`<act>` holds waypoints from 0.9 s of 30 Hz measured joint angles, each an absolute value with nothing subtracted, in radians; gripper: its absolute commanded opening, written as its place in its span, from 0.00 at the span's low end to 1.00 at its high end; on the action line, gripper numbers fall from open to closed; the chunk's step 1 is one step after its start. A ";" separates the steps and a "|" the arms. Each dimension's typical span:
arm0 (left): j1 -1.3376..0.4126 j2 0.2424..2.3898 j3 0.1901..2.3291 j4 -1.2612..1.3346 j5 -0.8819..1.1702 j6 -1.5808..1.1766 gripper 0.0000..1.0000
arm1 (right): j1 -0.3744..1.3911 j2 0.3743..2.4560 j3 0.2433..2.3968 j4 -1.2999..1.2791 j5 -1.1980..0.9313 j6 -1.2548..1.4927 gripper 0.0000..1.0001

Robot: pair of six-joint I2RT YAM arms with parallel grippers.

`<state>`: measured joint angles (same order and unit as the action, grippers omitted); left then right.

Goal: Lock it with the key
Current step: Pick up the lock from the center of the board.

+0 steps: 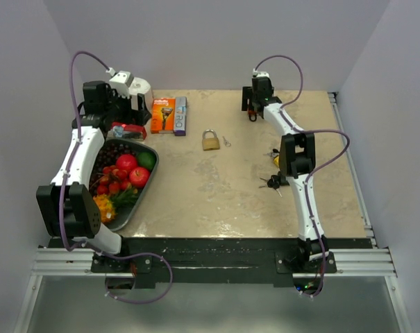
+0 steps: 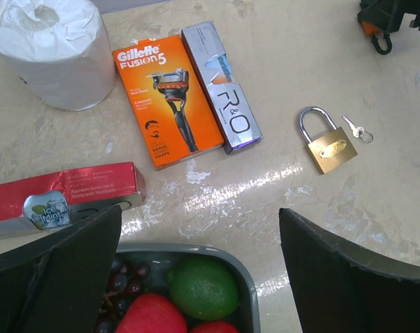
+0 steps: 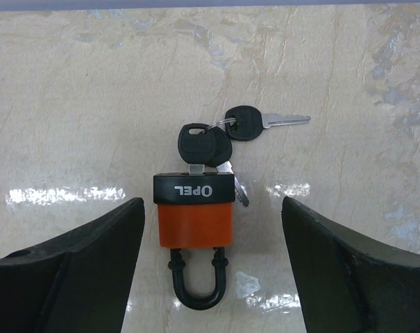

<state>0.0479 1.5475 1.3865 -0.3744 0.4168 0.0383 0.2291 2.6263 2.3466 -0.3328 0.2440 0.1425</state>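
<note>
1. A beige, marble-patterned desk (image 1: 216, 194) stands inside plain pale walls (image 1: 216, 41).
2. The right gripper (image 3: 212, 201) hangs at the far side of the desk with its fingers spread.
3. The orange padlock (image 3: 196, 223) lies flat on the desk between those fingers, with a gap on each side. Its shackle (image 3: 196, 288) points back toward the wrist.
4. A black-headed key (image 3: 196, 144) sits in the padlock's black end, and spare keys (image 3: 248, 123) lie on the desk from the same ring.
5. The left gripper (image 2: 199, 211) is spread wide above the fruit tray (image 2: 248, 277), holding nothing.
6. A brass padlock (image 2: 329, 149) and a small key (image 2: 353, 127) lie mid-desk, near a razor pack (image 2: 169, 97).
</note>
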 measured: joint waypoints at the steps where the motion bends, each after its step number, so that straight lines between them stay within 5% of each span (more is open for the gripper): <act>1: 0.052 1.552 1.390 -0.374 0.419 0.038 0.99 | 0.229 2.627 2.352 -0.346 0.244 0.144 0.81; 12: 0.094 1.596 1.425 -0.369 0.451 0.037 0.99 | 0.223 2.629 2.375 -0.465 0.242 0.163 0.73; 27: 0.139 1.612 1.448 -0.360 0.499 0.036 0.98 | 0.221 2.631 2.385 -0.492 0.211 0.166 0.38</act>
<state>0.1394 1.6115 1.4475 -0.3599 0.4988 0.0357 0.2214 2.6312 2.3852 -0.4923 0.2111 0.1661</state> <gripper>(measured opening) 0.988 0.452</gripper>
